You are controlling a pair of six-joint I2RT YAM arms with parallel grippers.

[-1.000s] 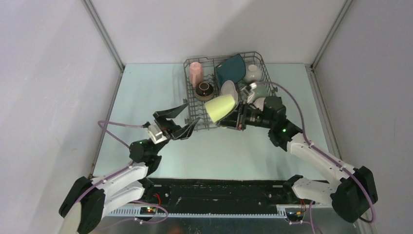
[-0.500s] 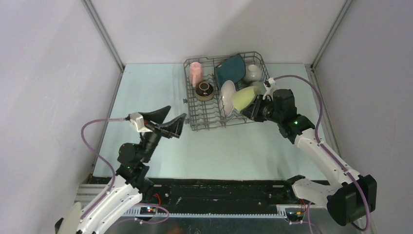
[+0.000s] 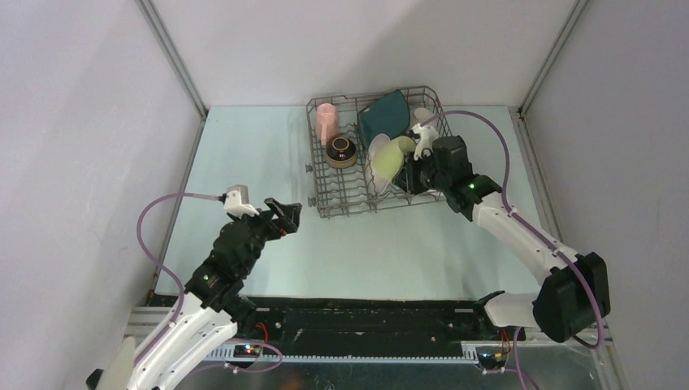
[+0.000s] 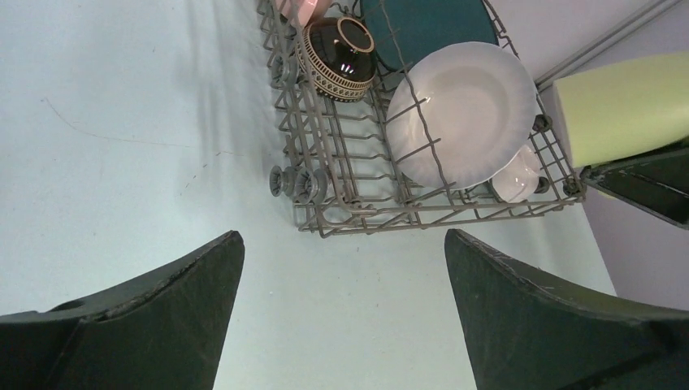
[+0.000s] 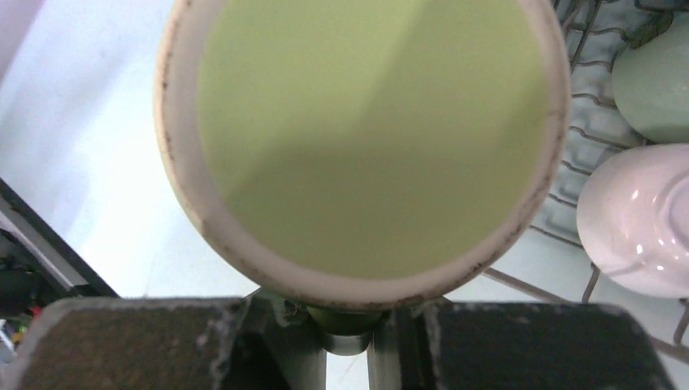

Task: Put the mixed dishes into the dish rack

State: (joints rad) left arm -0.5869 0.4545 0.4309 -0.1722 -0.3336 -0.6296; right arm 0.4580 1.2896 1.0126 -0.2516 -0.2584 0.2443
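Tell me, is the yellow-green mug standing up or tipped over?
Tipped over. The yellow-green mug lies on its side in the air by the dish rack, held in the right arm's jaws.

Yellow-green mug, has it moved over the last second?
Yes. The yellow-green mug, in the right gripper, went from the near edge of the dish rack farther back over it.

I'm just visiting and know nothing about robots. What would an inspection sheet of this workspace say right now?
Surface: pale green table, carrying the dish rack.
Job's things: pink mug, brown bowl, teal plate and white plate in the rack; yellow-green mug held over it.
Clutter: nothing seen.
Grippers: left gripper open, empty; right gripper shut on the yellow-green mug.
Cables: purple cables loop from both wrists.
Surroundings: plain grey walls.
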